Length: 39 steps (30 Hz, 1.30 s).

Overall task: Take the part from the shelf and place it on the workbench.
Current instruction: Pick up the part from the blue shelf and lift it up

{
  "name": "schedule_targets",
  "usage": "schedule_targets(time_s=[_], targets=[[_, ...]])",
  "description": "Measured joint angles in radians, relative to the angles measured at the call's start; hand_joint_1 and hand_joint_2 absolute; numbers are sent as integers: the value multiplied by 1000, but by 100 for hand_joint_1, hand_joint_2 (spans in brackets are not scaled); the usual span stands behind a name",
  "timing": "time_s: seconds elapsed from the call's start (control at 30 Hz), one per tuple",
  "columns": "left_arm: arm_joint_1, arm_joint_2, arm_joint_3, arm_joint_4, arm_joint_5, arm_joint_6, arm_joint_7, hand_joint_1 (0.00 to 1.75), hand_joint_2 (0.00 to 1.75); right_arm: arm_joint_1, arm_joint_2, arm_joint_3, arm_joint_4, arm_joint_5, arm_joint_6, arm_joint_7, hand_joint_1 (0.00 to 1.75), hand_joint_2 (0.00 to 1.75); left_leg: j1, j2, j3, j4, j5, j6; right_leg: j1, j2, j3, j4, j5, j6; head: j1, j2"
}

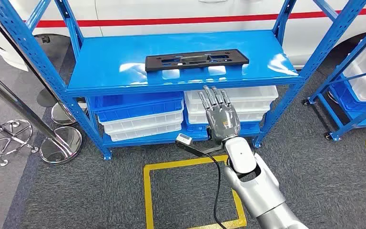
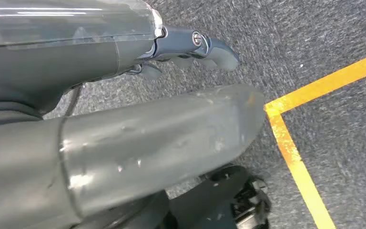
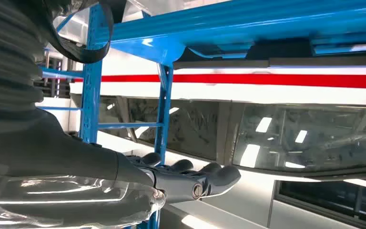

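Note:
A long flat black part (image 1: pixel 196 61) with cut-outs lies across the middle of the blue shelf (image 1: pixel 114 71). My right hand (image 1: pixel 220 114) is raised in front of the shelf's front edge, below and just right of the part's middle, fingers stretched out and apart, holding nothing. In the right wrist view the same hand (image 3: pixel 181 177) points at the white vehicle with its fingers straight. My left hand (image 2: pixel 190 47) hangs low over grey carpet, its fingers open and empty.
Blue and white bins (image 1: pixel 140 117) are stacked under the shelf. Chrome stanchion bases (image 1: pixel 59 143) stand at the left. A second blue rack with white bins (image 1: pixel 362 81) is at the right. Yellow floor tape (image 1: pixel 171 164) marks a square. A white vehicle with a red stripe (image 1: pixel 181 21) is behind.

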Motion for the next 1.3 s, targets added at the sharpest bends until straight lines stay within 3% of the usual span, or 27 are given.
schedule_targets(time_s=[0.1, 0.2, 0.23, 0.27, 0.3, 0.37, 0.43, 0.53, 0.6, 0.67, 0.73, 0.77, 0.8, 0.9, 0.97, 1.1, 1.17, 1.23, 1.27, 1.3], targets=[[0, -3, -5, 0, 1, 1, 0, 0, 0, -1, -4, -8, 0, 0, -1, 1, 0, 175, 3, -1, 11, -5, 2, 12, -4, 1, -20, 45, -27, 7, 0, 0], [-3, -6, -11, 0, 3, 2, 1, 0, 0, 0, -8, -17, 3, 0, -1, 0, 0, 175, 3, 0, 16, -5, -1, 19, -8, 1, -114, 214, -106, 14, 0, 0], [-3, -7, -12, 0, 3, 2, 1, 0, 0, 2, -9, -18, 5, 0, -1, 0, 0, 175, 3, -1, 18, -5, -4, 20, -10, 1, -141, 254, -117, 16, 0, 0], [-3, -7, -13, 0, 3, 2, 1, 0, 0, 4, -10, -18, 6, 0, -1, 0, 0, 175, 3, -1, 22, -5, -8, 19, -11, 1, -152, 262, -108, 17, 0, 0], [-2, -8, -13, 0, 3, 2, 2, 0, 0, 4, -11, -19, 7, 0, -1, -1, 0, 175, 3, -2, 28, -5, -12, 17, -12, 1, -144, 233, -80, 17, 0, 0], [-2, -10, -15, 0, 3, 2, 2, 0, 0, 4, -13, -22, 7, 0, -1, -1, 0, 175, 3, -4, 43, -6, -24, 11, -12, 0, -92, 107, -1, 13, 0, 0], [-3, -13, -16, 0, 3, 3, 2, 0, 0, 3, -14, -26, 8, 0, -1, -1, 0, 175, 2, -4, 52, -7, -34, 1, -5, -1, -56, 13, 27, 3, 0, 0], [-4, -14, -16, 0, 3, 4, 4, 0, 0, 4, -14, -31, 9, 0, 1, -5, 0, 175, 0, -2, 61, -4, -41, -16, -2, 1, -41, -7, 20, -18, 1, 0], [-5, -15, -16, 0, 3, 4, 6, 0, 0, 2, -13, -41, 9, 0, 3, -15, 0, 175, 1, -2, 52, 33, -52, -24, -5, 2, -20, -16, 13, -31, 1, 0], [-5, -15, -16, 0, 4, 4, 8, 0, 0, 1, -11, -51, 9, 0, 3, -28, 0, 175, 2, -2, -2, 133, -86, -28, -5, 1, -4, -20, 4, -41, 0, 0], [-2, -15, -16, 0, 4, 4, 11, 0, 0, 8, -7, -59, 9, 0, 2, -37, 0, 175, 2, -2, -81, 245, -127, -30, -2, 2, 10, -20, -9, -46, 0, 0], [0, -15, -17, 0, 4, 5, 13, 0, 0, 12, -6, -62, 9, 0, 2, -39, 0, 175, 1, -2, -107, 266, -129, -30, -1, 3, 19, -20, -16, -47, 0, 0], [3, -15, -17, 0, 5, 6, 14, 0, 0, 16, -5, -65, 9, 0, 2, -41, 0, 175, 1, -2, -119, 255, -110, -28, 0, 5, 31, -20, -25, -46, 0, 0], [7, -15, -16, 0, 9, 6, 15, 0, 0, 21, -2, -70, 9, 0, 3, -45, 0, 175, -5, -2, -83, 83, 21, -9, 4, 7, 65, -20, -53, -41, 1, 0], [6, -15, -16, -1, 10, 6, 16, 0, 0, 24, 0, -73, 9, 0, 3, -48, 0, 175, -13, -3, -65, 17, 53, 2, 4, 8, 74, -19, -65, -30, 1, 0], [9, -18, -17, -1, 10, 6, 16, 0, 0, 27, 1, -80, 3, 0, 3, -51, 0, 175, -11, -6, -27, -12, 49, 22, 1, 7, 75, 16, -70, -6, 1, 0], [5, -19, -18, -1, 11, 6, 16, 0, 0, 26, 1, -84, 0, 0, 3, -51, 0, 175, -8, -6, -8, -23, 43, 30, -3, 7, 24, 103, -100, 3, 1, 0], [4, -20, -17, -1, 11, 6, 16, 0, 0, 30, 1, -86, 0, 0, 2, -53, 0, 175, -7, -6, 4, -24, 31, 32, -9, 6, -57, 210, -142, 14, 1, 0], [5, -20, -17, -1, 11, 6, 16, 0, 0, 35, 1, -86, 1, 0, 2, -54, 0, 175, -6, -7, 12, -24, 23, 31, -13, 6, -86, 235, -147, 19, 1, 0], [7, -21, -17, -1, 11, 6, 16, 0, 0, 38, 1, -87, 1, 0, 2, -55, 0, 175, -6, -8, 23, -23, 15, 30, -16, 6, -101, 230, -133, 22, 1, 0]])
